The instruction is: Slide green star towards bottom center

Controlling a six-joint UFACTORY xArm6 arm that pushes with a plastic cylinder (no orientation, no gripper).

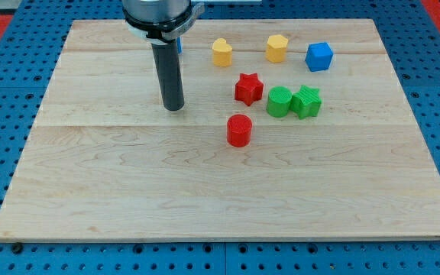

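The green star (pixel 307 101) lies right of the board's centre, touching a green cylinder (pixel 279 102) on its left. My tip (pixel 174 108) rests on the board well to the left of both, about level with them, with the red star (pixel 247 88) between the tip and the green pair. The tip touches no block.
A red cylinder (pixel 238 130) lies below the red star. Along the view's top are a yellow heart (pixel 221 52), a yellow hexagon (pixel 277 48) and a blue cube (pixel 319 56). A sliver of another blue block (pixel 179 43) shows behind the rod. The wooden board (pixel 90 191) sits on a blue pegboard.
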